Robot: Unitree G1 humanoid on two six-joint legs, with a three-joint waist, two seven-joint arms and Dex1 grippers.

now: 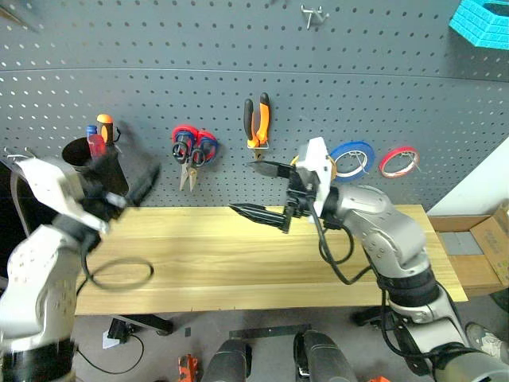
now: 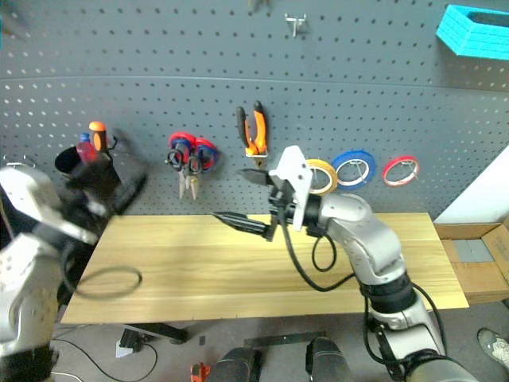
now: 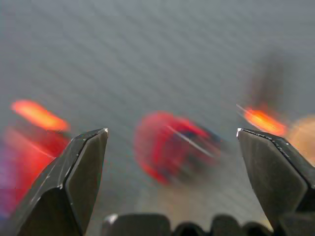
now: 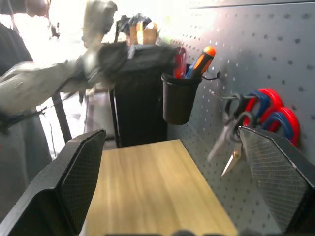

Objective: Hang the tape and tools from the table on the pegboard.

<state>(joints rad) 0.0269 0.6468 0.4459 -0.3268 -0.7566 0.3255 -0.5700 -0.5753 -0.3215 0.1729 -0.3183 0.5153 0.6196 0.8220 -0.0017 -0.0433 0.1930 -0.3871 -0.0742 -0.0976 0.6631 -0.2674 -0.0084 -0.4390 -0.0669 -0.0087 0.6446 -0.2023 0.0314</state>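
1. Pegboard: dark grey, dotted with even rows of small pale holes.
2. Table: light yellowish wood with faint grain.
3. Pliers on the pegboard: orange-and-black handles.
4. Scissors left of the pliers: red-and-blue handles.
5. Tape rings right of the pliers: yellow, blue, red.
6. Cup on the pegboard: black, holding an orange-handled screwdriver.
7. Basket, pegboard's upper right corner: turquoise.

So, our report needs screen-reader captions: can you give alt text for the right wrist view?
The right gripper, jaws open and empty, hangs over the bare wooden table beside the pegboard. On the board hang a black cup holding screwdrivers and red-and-blue-handled scissors.
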